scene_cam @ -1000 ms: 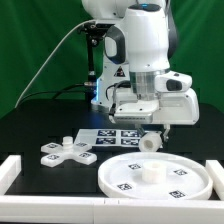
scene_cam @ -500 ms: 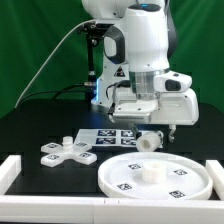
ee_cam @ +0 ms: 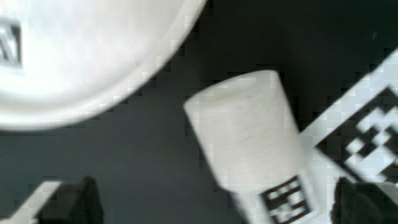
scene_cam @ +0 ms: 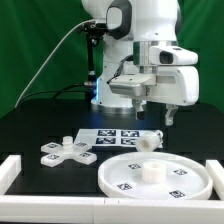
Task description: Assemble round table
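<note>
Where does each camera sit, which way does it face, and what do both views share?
Exterior view: off the arm, facing it across the table; most of the arm shows.
Wrist view: on the wrist, looking down at the leg; both of the fingers show.
Shared: leg, round disc, marker board.
</note>
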